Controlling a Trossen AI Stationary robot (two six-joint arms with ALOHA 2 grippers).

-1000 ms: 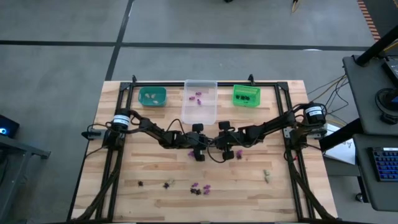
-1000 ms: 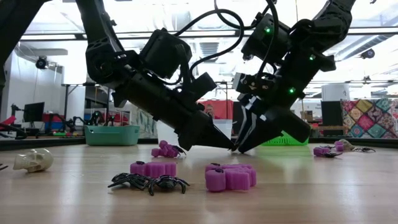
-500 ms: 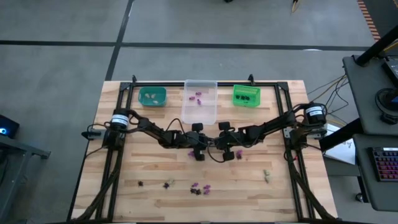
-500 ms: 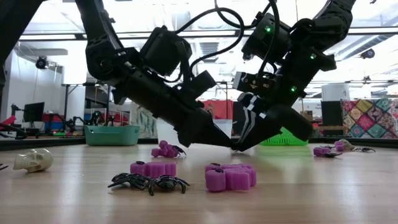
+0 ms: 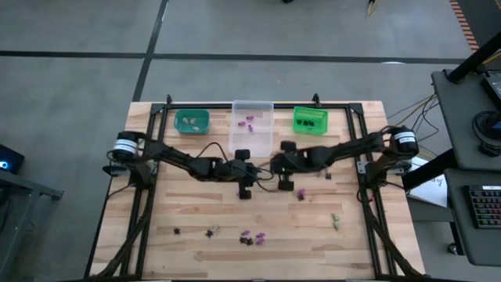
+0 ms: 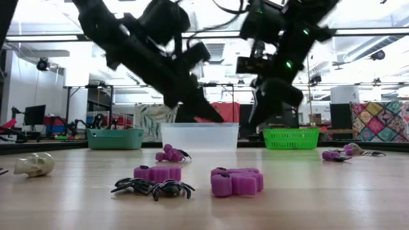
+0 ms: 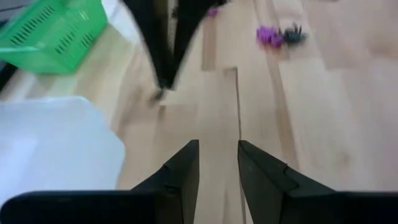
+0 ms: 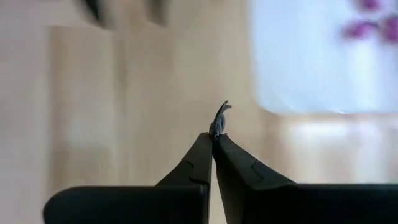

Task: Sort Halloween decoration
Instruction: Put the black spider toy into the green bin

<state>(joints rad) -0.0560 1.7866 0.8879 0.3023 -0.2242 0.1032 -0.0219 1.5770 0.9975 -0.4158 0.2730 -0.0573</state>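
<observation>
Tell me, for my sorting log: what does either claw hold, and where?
Right claw pinches a small dark trinket by its end; left claw holds nothing.

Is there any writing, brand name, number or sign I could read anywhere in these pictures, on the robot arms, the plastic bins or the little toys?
None can be read.
Green slotted plastic bin, teal plastic bin, clear plastic bin: no labels visible.
Purple plastic trinket and pale beige skull trinket: no markings.
Both dark robot arms: no legible lettering.
Room behind the table in the low view: any signs are too small to read.
</observation>
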